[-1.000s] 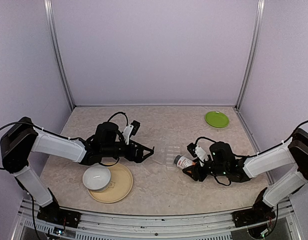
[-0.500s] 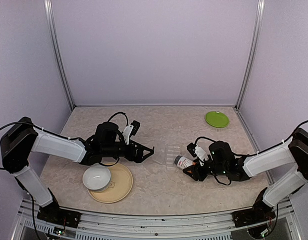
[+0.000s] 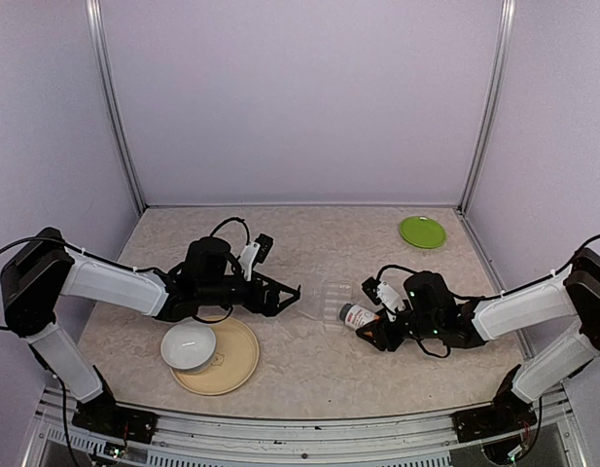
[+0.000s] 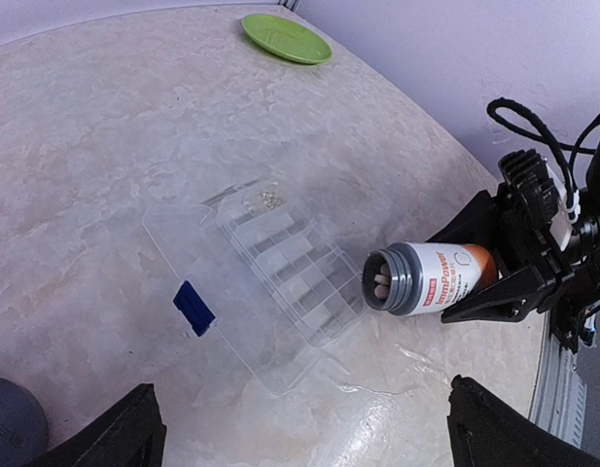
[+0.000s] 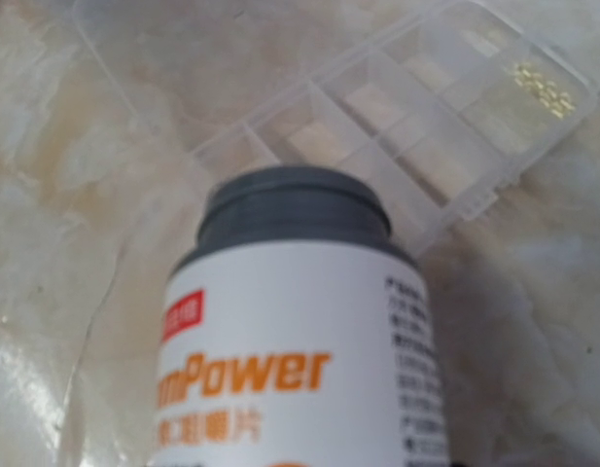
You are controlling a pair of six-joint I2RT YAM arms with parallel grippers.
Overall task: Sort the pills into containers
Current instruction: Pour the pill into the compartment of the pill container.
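The clear pill box lies open on the table, its lid spread flat to the left. A small cluster of pale pills sits in one far corner compartment, and the same pills show in the right wrist view. My right gripper is shut on an orange-labelled bottle with a grey neck. The bottle lies tilted, its uncapped mouth toward the box, with pills visible inside it. My left gripper hovers open just left of the box with nothing between its fingers.
A green plate lies at the back right. A white bowl stands on a tan plate near the front left, under my left arm. The lid carries a blue latch.
The right gripper has stayed in place with the bottle still in its grip. The left arm and the box have not moved.
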